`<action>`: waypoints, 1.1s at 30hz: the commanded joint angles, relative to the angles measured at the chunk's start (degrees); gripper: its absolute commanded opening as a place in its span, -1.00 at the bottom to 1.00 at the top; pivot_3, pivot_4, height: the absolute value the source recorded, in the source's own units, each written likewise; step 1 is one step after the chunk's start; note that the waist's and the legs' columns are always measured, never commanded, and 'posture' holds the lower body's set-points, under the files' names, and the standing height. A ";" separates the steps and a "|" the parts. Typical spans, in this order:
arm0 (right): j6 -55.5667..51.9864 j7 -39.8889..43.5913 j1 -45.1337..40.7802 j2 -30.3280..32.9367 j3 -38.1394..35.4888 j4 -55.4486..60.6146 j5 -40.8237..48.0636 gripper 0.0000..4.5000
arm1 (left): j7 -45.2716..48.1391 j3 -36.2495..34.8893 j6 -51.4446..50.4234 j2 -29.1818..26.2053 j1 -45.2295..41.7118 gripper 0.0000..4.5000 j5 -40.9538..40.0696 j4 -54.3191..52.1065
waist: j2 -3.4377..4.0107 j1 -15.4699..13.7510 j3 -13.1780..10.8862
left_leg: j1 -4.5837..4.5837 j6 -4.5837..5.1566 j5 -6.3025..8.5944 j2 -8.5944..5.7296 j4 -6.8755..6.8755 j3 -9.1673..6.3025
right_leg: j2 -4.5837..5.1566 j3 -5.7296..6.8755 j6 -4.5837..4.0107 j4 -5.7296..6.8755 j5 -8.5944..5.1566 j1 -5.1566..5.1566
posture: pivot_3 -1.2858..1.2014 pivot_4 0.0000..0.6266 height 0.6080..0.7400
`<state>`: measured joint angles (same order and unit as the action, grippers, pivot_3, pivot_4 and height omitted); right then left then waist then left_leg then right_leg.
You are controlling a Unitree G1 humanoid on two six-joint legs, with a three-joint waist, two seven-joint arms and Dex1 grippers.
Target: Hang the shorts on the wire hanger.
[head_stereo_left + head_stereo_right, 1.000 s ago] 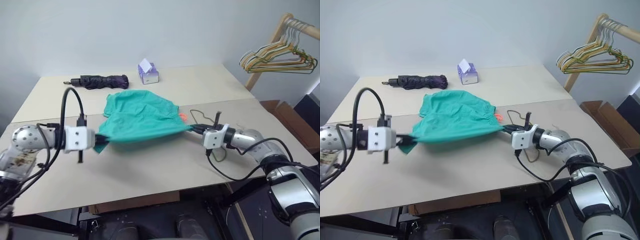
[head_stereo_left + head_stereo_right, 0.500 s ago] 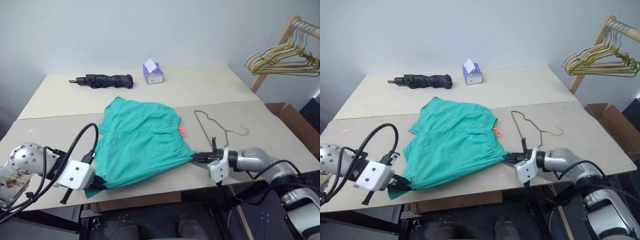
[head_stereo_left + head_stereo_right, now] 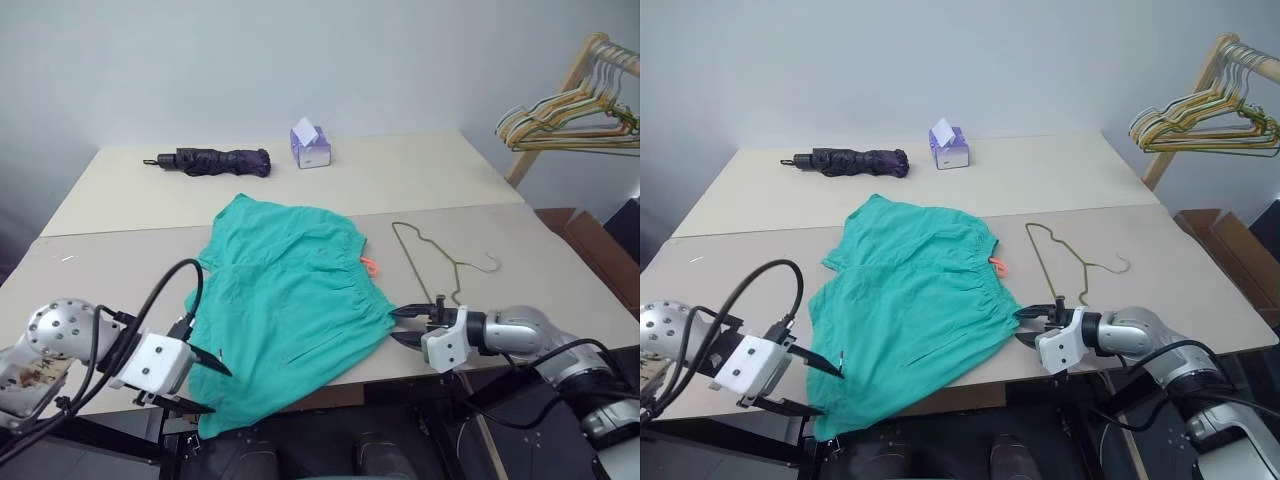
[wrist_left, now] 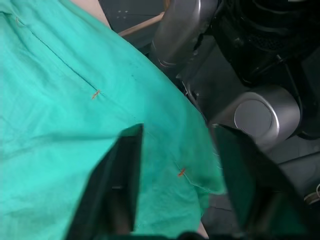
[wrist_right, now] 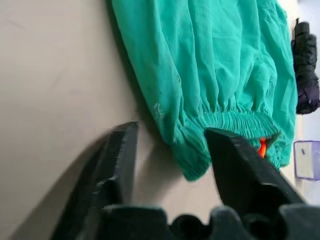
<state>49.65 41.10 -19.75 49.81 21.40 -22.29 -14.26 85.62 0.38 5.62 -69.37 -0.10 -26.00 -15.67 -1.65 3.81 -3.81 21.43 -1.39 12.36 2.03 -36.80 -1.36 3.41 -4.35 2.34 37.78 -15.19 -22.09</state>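
on the table (image 3: pixel 120 270) the shorts (image 3: pixel 285 300) lie flat, waistband toward the wire hanger (image 3: pixel 425 258); both grippers gape.

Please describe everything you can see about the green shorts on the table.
The shorts are teal-green, of thin soft fabric, with a gathered elastic waistband and a small orange patch at that edge. They lie spread flat on the beige table, one lower corner hanging over its near edge. The wire hanger lies apart, beside the waistband. Both grippers are open: the left gripper by the hanging corner, the right gripper by the waistband end. Neither holds the shorts.
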 commanded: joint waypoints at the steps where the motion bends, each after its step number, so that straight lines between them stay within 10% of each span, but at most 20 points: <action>1: -5.25 4.58 1.50 2.00 -2.71 4.17 7.16 0.80 | -0.64 -3.65 -5.18 1.30 -4.63 0.80 -5.39 0.26 | -0.03 -0.03 0.02 | -0.02 0.00 0.00 0.00 0.00 0.00 | 0.00 0.00 0.00 0.00 0.00 0.01 | 0.04 -0.97 1.00; 12: -45.21 7.92 5.16 3.44 -16.59 14.83 24.68 0.99 | -19.04 -4.49 -23.60 18.49 -18.47 0.98 -12.94 0.12 | -0.06 0.09 0.07 | -0.01 0.01 0.02 0.00 -0.05 -0.04 | -0.02 0.03 0.03 0.05 0.00 0.02 | 0.01 -0.95 1.00; 21: -82.59 0.69 3.61 2.62 -14.10 22.16 17.51 0.99 | -20.24 -2.80 -24.68 23.47 -20.93 0.98 -10.18 0.69 | -0.07 0.05 0.08 | 0.10 0.02 0.03 -0.03 -0.07 -0.05 | -0.03 0.03 0.04 0.00 -0.01 -0.05 | 0.00 -0.95 1.00; 33: -96.33 2.92 -3.63 -1.72 -12.31 16.66 17.48 -0.57 | -17.60 -2.15 -23.20 25.16 -22.26 1.00 -7.85 3.03 | -0.11 0.21 0.12 | 0.17 0.01 0.02 -0.03 -0.08 -0.08 | -0.03 0.08 0.07 -0.09 -0.01 -0.05 | 0.00 -0.99 1.00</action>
<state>-46.32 43.55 -22.07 47.84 9.20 -5.22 3.52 67.48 -1.25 -18.75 -44.40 -20.60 -33.91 -12.49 -1.77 4.02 -3.69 21.61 -1.38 12.38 2.00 -36.89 -1.44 3.38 -4.26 2.41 37.69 -15.19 -22.14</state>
